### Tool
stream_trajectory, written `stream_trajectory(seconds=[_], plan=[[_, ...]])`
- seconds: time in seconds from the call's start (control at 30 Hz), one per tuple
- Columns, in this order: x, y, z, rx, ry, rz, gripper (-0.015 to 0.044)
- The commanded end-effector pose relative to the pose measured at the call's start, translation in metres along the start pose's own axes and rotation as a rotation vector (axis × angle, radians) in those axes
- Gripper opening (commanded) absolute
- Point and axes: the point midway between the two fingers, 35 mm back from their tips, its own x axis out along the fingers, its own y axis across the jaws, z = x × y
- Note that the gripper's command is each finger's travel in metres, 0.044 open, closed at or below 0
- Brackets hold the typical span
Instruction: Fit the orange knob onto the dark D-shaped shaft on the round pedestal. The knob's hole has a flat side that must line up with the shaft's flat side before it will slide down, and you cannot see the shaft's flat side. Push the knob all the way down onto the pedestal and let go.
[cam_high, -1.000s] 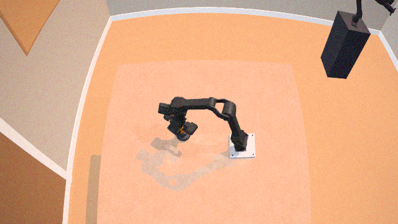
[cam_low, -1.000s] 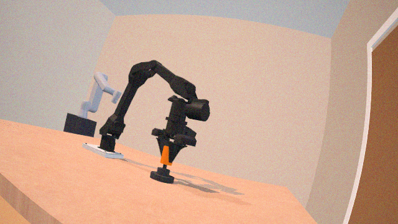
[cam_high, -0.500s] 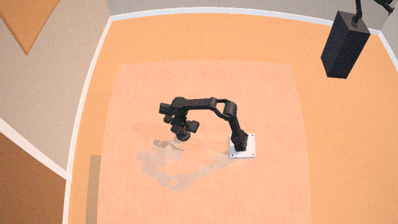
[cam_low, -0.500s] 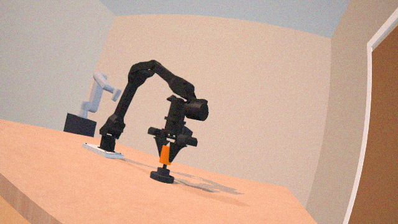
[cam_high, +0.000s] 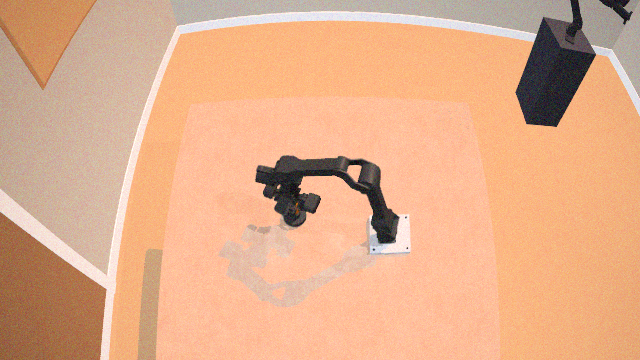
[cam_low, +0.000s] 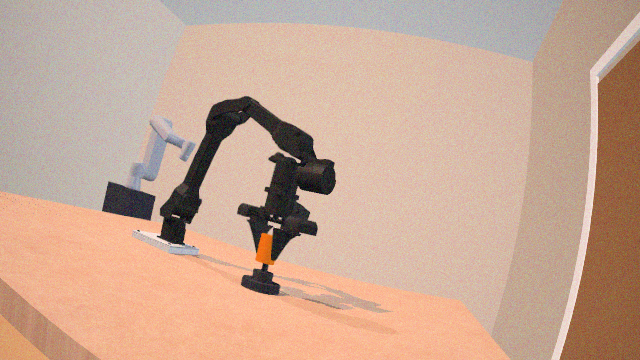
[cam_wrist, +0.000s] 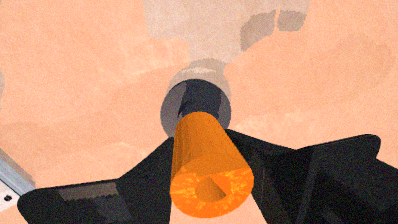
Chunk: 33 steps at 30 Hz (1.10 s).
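Observation:
The orange knob (cam_low: 264, 249) (cam_wrist: 202, 145) stands about upright between the fingers of my gripper (cam_low: 266, 250) (cam_wrist: 199, 138), which is shut on it. A bit of orange also shows between the fingers in the top view. The dark round pedestal (cam_high: 296, 220) (cam_low: 260, 284) (cam_wrist: 170, 112) stands on the table under the knob. In the exterior view a short piece of the dark shaft (cam_low: 265, 267) shows between the knob's lower end and the pedestal's raised middle. The knob's top opening shows a flat side in the wrist view. The shaft's flat side and its tip are hidden.
The arm's white base plate (cam_high: 404, 235) (cam_low: 165, 243) (cam_wrist: 6, 192) is on the table (cam_high: 425, 150) (cam_low: 125, 280). A dark block (cam_high: 555, 75) (cam_low: 128, 201) carrying another arm stands well away from the pedestal. The arm's shadow falls on the table beside the pedestal.

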Motion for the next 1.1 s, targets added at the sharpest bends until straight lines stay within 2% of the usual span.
stream_trajectory(seconds=[0.0,1.07], plan=[[-0.0033,-0.0036,0.0001,-0.006,0.002,-0.009,0.0000],[0.0025,-0.0045,0.0003,-0.006,0.002,-0.009,0.0000]])
